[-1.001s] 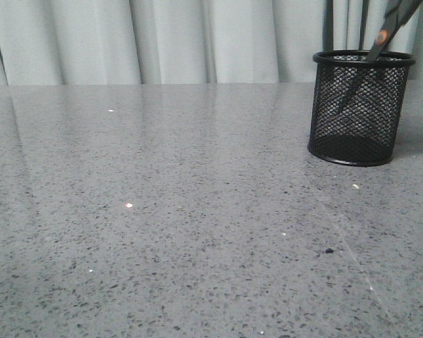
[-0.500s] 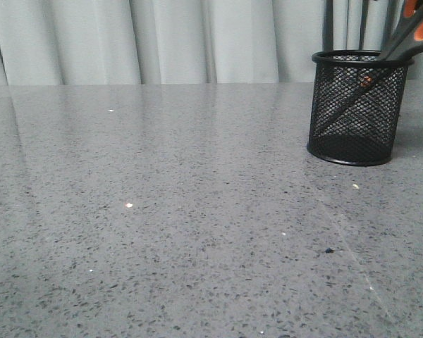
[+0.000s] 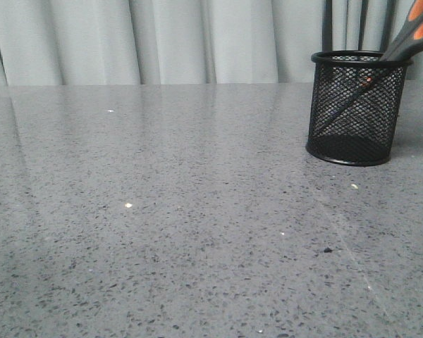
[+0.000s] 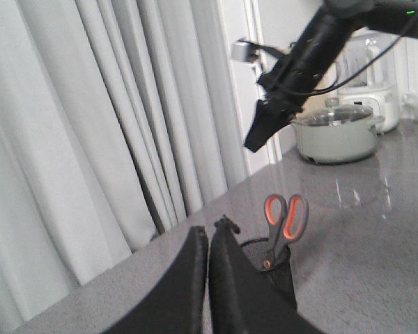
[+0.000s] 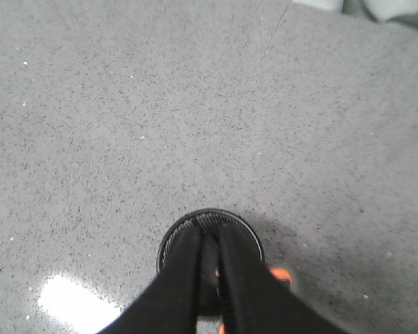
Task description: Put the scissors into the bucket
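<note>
Scissors already standing in the mesh cup, both arms clear of them

The scissors with dark grey handles lined in orange stand blades-down inside the black wire-mesh cylindrical bucket at the far right of the grey speckled table, their long axis tilted so the handles lean out over the right-hand rim. The right gripper hangs directly above the bucket's mouth, its dark fingers drawn nearly together and holding nothing; the scissors lie just below it. The left gripper is well off to the side, fingers pressed together and empty. To my eye the job looks done, and the nearer right arm only needs to lift straight away
</note>
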`<state>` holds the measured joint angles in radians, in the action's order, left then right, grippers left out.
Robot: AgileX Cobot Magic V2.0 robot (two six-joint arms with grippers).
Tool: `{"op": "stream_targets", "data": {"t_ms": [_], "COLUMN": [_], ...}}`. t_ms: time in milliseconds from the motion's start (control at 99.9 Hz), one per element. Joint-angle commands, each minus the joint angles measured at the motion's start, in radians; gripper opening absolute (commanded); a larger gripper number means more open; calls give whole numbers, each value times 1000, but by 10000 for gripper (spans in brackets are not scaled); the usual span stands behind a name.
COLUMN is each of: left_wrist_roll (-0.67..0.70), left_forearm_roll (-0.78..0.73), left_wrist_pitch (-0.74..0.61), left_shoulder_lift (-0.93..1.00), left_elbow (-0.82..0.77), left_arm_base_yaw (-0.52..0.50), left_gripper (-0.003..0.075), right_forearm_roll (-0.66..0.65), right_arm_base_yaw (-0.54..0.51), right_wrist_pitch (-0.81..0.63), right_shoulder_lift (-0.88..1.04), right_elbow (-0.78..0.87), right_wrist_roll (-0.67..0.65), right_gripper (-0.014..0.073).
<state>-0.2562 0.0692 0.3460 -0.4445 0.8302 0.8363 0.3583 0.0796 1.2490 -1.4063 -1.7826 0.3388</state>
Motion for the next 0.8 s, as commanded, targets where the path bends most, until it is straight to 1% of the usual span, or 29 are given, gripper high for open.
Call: {"op": "stream_targets", "data": {"t_ms": [0,110,180,250,290,300,350,410,490,550,630,791], "left_wrist_roll": [11,11,11,11,11,11,11,11,11,11,11,11], "left_forearm_roll": [0,22,43,56,58,58,58,58,58,58,58,58], "left_wrist_pitch": [-148,-225,-314,-409,-442,-451,-474,-486,-488,-488,-488,-488], "left_shoulder_lift": [-8,0,7,8,8,8,8,8,8,8,8,8], "left_elbow": [-18,-89,-145,-201,-228,-243,-270,-304,-330,-340,-349,-349], "left_arm_base_yaw": [5,5,5,5,5,5,5,5,5,5,5,5], "left_gripper": [-20,-20,-20,-20,-20,-20,-20,-20,-20,-20,-20,-20], "right_forearm_roll": [-13,-22,-22,-32,-52,-57,-86,-122,-141,-136,-122,-99], "right_arm_base_yaw": [-2,-2,-2,-2,-2,-2,-2,-2,-2,-2,-2,-2], "right_wrist_pitch": [-25,-72,-147,-258,-348,-348,-457,-570,-679,-729,-747,-747], "right_shoulder_lift": [105,257,385,526,602,632,734,856,984,1068,1143,1231], "right_elbow": [5,137,278,449,558,577,728,871,1048,1134,1217,1270], "right_wrist_roll": [0,17,34,46,48,48,48,48,48,48,48,48], "right_gripper": [-48,-47,-47,-47,-47,-47,-47,-48,-48,-48,-48,-48]}}
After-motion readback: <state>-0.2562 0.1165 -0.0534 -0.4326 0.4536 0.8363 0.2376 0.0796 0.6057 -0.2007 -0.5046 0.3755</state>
